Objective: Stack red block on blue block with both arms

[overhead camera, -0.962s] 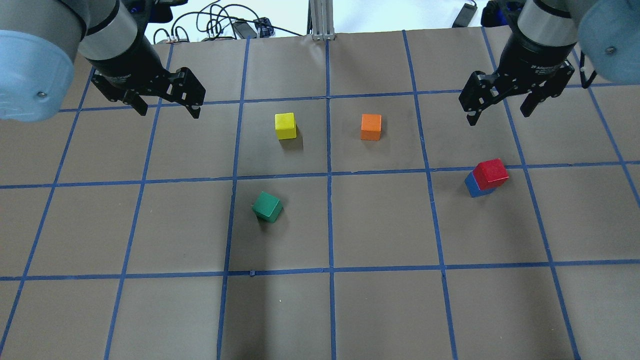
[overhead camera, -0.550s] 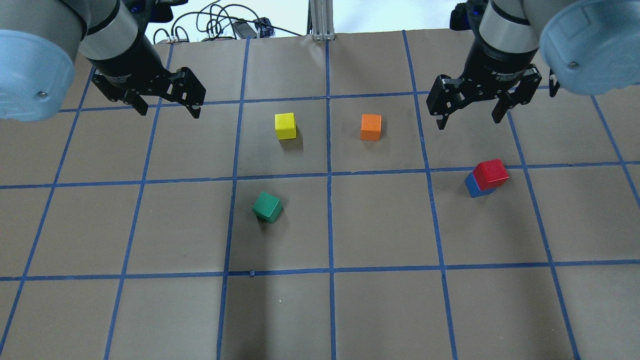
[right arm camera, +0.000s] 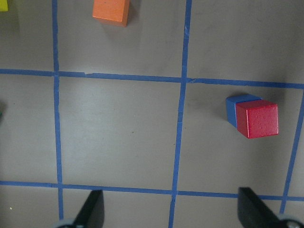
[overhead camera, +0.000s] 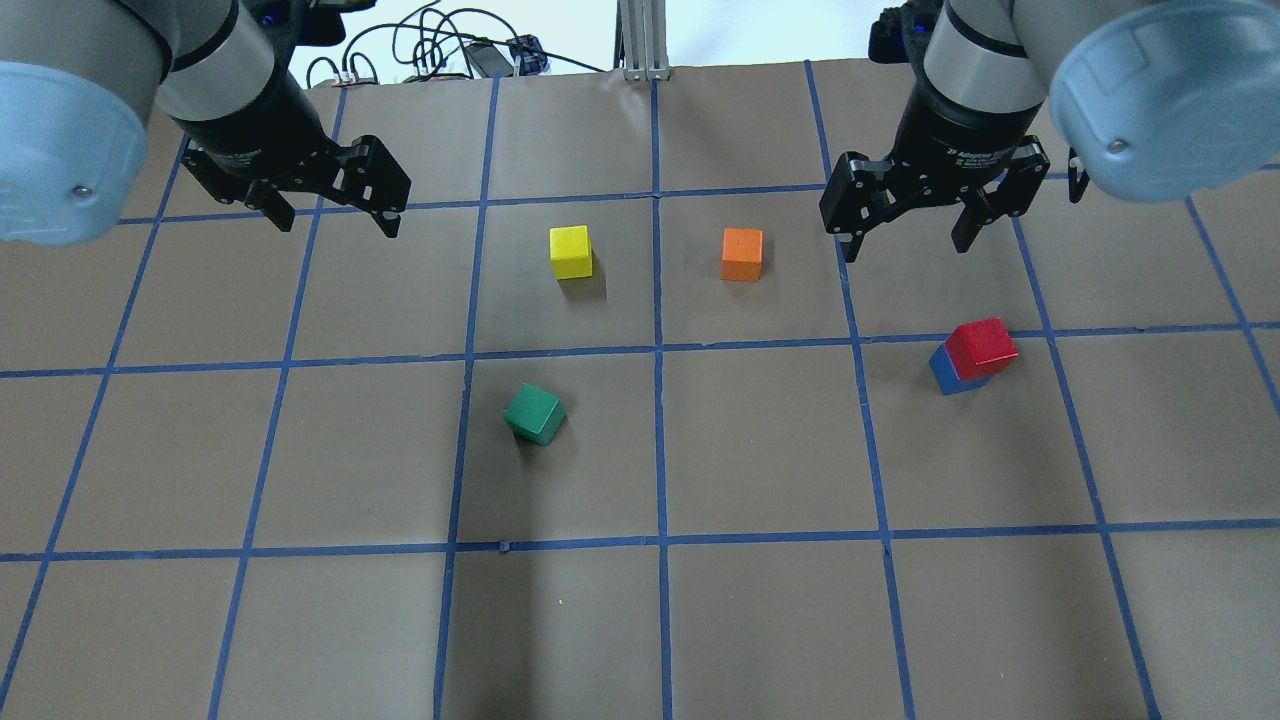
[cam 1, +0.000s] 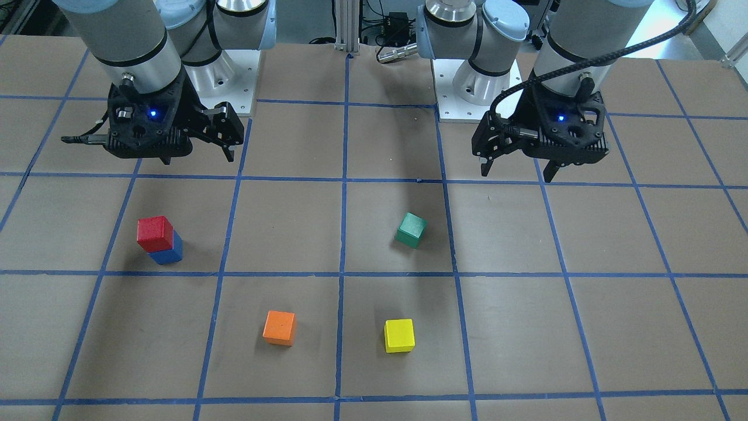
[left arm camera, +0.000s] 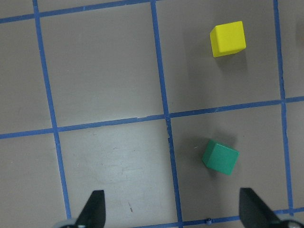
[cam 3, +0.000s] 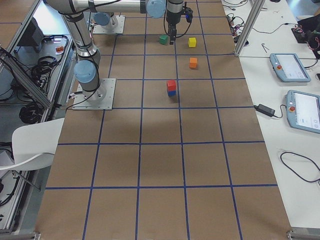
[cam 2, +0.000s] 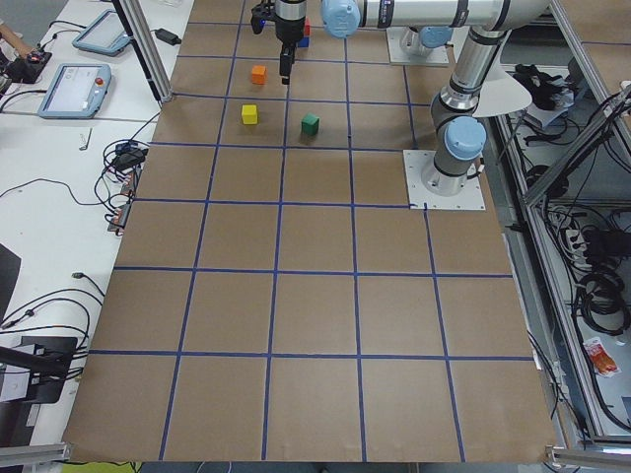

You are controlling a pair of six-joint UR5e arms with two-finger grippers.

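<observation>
The red block (overhead camera: 981, 347) sits on top of the blue block (overhead camera: 942, 372) on the table's right half, slightly offset; the stack also shows in the front view, red block (cam 1: 155, 233) over blue block (cam 1: 169, 254), and in the right wrist view (right arm camera: 256, 118). My right gripper (overhead camera: 908, 250) is open and empty, raised above the table, behind and a little left of the stack. My left gripper (overhead camera: 338, 225) is open and empty, raised over the far left. Neither gripper touches a block.
A yellow cube (overhead camera: 570, 251) and an orange cube (overhead camera: 741, 254) stand in the far middle squares. A green cube (overhead camera: 534, 413) sits turned near the centre. Cables (overhead camera: 440, 50) and a metal post (overhead camera: 645, 40) lie beyond the far edge.
My right gripper has moved left and slightly nearer the front in the overhead view, staying open. The left gripper and all blocks have not moved.
</observation>
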